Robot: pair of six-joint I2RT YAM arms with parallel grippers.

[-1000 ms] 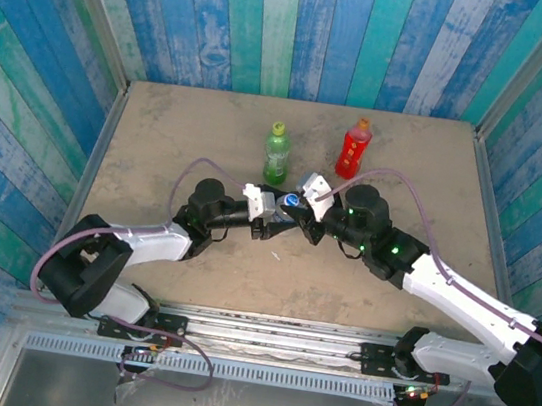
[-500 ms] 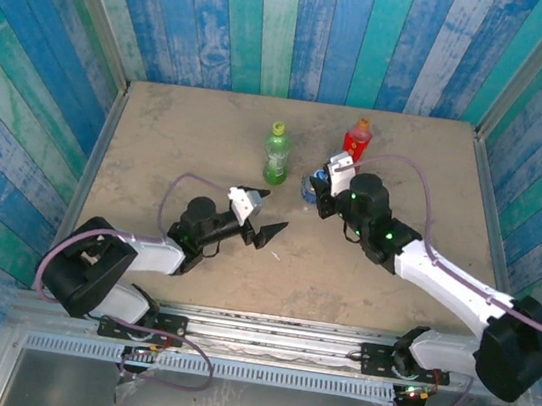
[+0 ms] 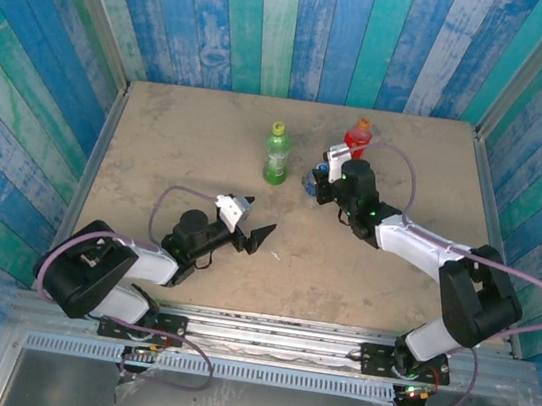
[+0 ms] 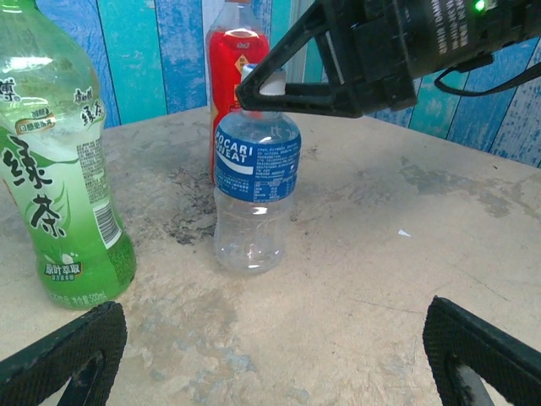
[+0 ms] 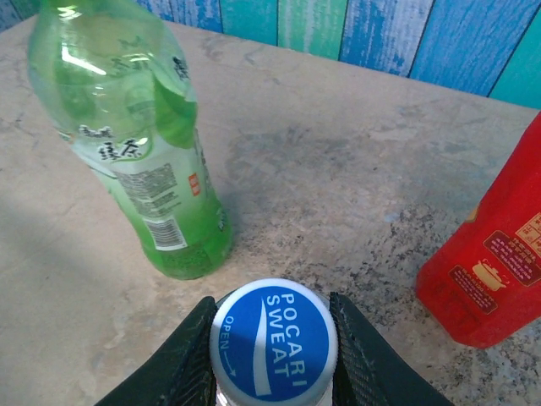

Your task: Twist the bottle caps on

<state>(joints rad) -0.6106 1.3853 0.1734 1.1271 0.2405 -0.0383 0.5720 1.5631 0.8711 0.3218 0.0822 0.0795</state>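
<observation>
While the left pincer gapes empty, the right pincer pinches the blue cap.

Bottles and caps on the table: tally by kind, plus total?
Bottles: 3 (green bottle, red bottle, clear bottle)
Caps: 3 (yellow-green cap, orange cap, blue cap)
Total: 6

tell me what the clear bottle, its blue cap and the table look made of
The clear bottle looks like thin transparent plastic with a glossy finish: the table shows through it and highlights sit on its wall. The cap looks like opaque blue plastic, smooth and slightly shiny, with white printed lettering. The table is probably stone or a stone-look laminate, matte: mottled beige with dark specks and no reflections.
</observation>
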